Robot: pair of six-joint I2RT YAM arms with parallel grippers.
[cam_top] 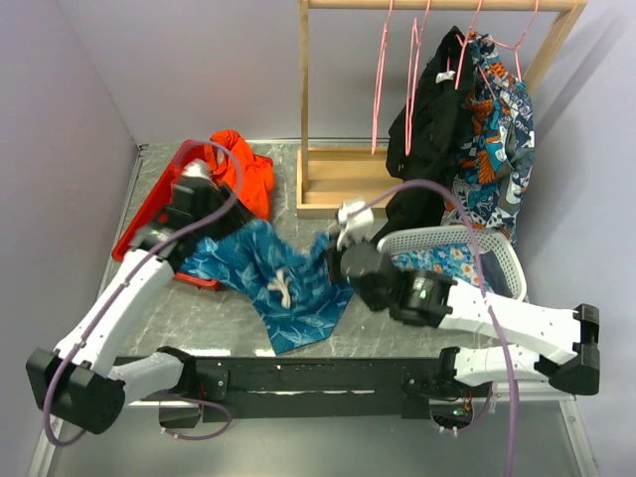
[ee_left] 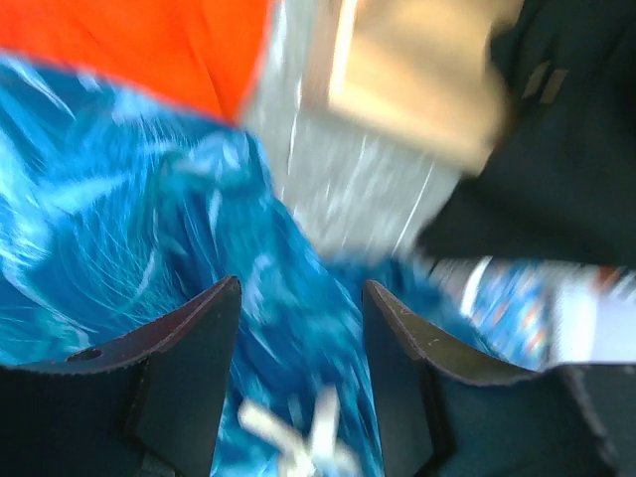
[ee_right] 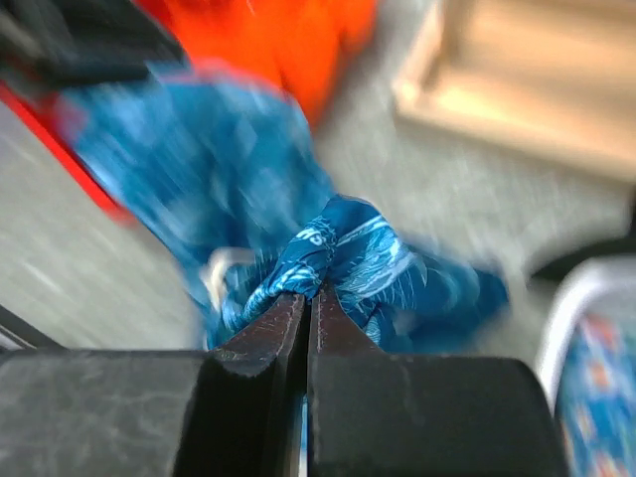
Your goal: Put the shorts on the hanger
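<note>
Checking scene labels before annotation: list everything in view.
shorts: one, teal-blue leafy print with white drawstring, table centre
orange garment: one, orange, far left, by the tray
tray: one, red, left side
rack: one, light wood, far side
hangers: at least three, pink, on the rack rail
black garment: one, black, hanging on the rack
floral garment: one, navy-and-orange, hanging beside it
basket: one, white, right side, printed fabric inside
table: one, grey
left gripper: open, over the shorts
right gripper: shut on the shorts
</note>
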